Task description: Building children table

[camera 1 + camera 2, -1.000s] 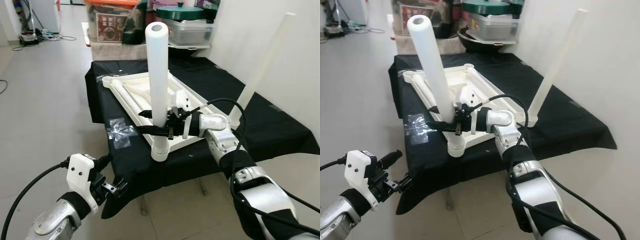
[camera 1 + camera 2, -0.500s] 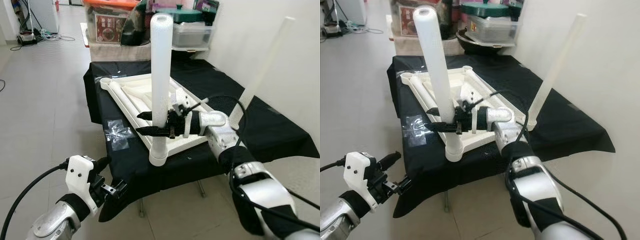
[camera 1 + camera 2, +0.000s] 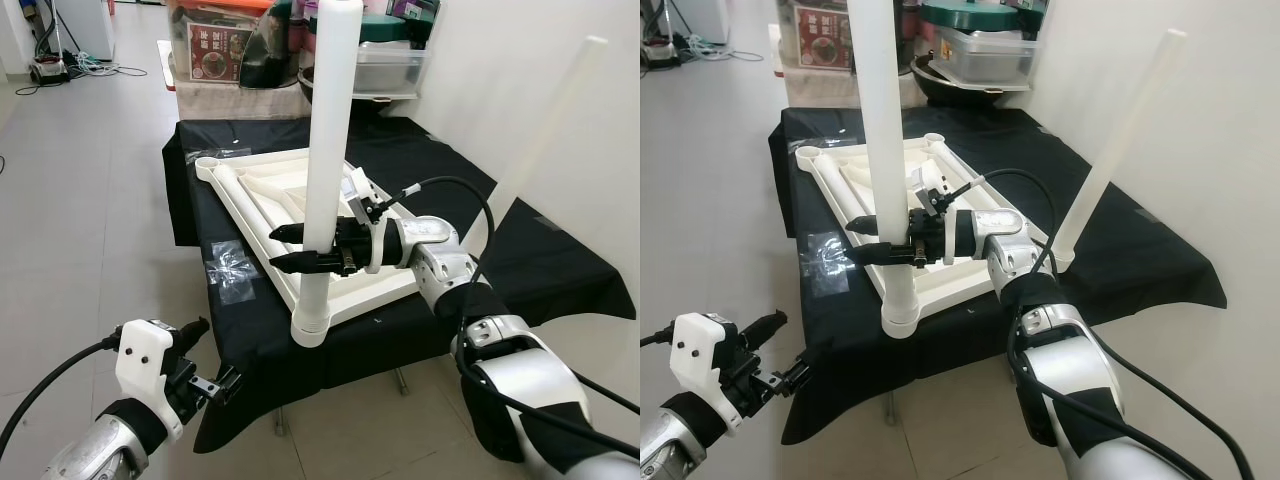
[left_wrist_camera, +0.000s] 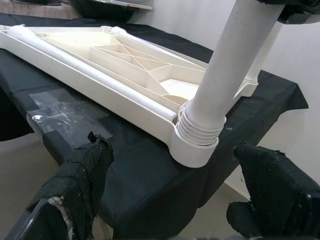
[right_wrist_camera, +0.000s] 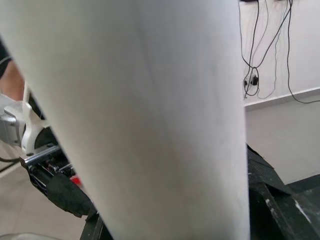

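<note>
The near white table leg (image 3: 328, 150) stands upright in the threaded corner socket of the upturned white tabletop (image 3: 300, 195) on the black-draped stand (image 3: 540, 265), its top cut off by the frame edge. At 12 o'clock beyond the stand, clear lidded storage bins (image 3: 385, 60) hold contents too blurred to tell. The right gripper (image 3: 290, 247) reaches in from 3 o'clock, fingers clasped around the leg, while the left gripper (image 3: 205, 365) hangs low at 7 o'clock with fingers spread.

Right gripper (image 3: 292, 247) clasps white table leg (image 3: 327, 150), upright in corner socket of inverted white tabletop (image 3: 262, 196) on black-draped stand (image 3: 420, 160). Second leg (image 3: 540, 140) stands by wall. Left gripper (image 3: 212, 355) spread, low, off the edge.
</note>
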Robot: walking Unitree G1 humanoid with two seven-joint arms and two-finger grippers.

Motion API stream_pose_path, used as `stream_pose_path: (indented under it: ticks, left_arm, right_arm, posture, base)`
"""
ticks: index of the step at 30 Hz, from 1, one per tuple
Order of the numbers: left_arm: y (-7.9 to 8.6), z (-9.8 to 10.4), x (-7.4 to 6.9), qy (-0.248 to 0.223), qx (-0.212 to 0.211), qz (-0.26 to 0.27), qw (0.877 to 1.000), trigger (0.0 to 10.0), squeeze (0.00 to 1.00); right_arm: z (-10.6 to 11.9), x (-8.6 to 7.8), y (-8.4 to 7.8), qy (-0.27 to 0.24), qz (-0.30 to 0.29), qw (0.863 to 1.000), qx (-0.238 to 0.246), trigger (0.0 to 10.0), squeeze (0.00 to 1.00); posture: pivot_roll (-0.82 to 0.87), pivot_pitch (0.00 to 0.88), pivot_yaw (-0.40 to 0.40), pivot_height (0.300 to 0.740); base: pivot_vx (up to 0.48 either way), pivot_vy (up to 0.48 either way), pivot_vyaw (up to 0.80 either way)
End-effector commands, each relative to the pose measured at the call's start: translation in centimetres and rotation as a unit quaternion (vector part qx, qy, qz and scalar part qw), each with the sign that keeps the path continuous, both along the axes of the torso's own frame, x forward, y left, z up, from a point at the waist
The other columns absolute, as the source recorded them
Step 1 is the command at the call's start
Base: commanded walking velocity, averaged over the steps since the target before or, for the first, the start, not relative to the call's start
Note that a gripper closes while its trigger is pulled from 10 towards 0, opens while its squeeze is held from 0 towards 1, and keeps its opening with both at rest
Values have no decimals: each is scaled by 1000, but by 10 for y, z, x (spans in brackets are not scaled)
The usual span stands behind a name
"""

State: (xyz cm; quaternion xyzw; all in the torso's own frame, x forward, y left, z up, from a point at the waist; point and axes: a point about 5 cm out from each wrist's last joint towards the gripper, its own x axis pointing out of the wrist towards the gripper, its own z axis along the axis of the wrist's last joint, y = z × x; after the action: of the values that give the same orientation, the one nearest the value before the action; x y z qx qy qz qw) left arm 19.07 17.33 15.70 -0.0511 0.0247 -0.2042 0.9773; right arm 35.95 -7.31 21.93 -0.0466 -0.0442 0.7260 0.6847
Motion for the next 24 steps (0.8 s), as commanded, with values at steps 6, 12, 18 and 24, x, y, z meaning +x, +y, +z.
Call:
stream_pose_path:
  ticks: [6, 12, 18, 24]
  left_arm:
    - [-3, 1, -4, -1, -10, -1, 1000, 10000, 0]
    - [0, 0, -6, 0, -12, 10, 1000, 10000, 0]
    - [2, -2, -7, 0, -18, 29, 999, 10000, 0]
    - [4, -2, -4, -3, -18, 38, 999, 10000, 0]
  right_arm:
    - [-33, -1, 12, 102, -46, 994, -3, 0, 0]
    - [-45, 6, 16, 103, -171, 980, 20, 0, 0]
    - [-86, 8, -1, 129, -501, 855, 12, 0, 0]
    - [-93, 4, -10, 109, -605, 789, -3, 0, 0]
  posture:
    - [193, 0, -156, 740]
    - [190, 0, -161, 740]
    - [176, 0, -147, 740]
    - [165, 0, -138, 740]
  base:
    - [0, 0, 0]
    - [0, 0, 0]
    - [0, 0, 0]
    - [0, 0, 0]
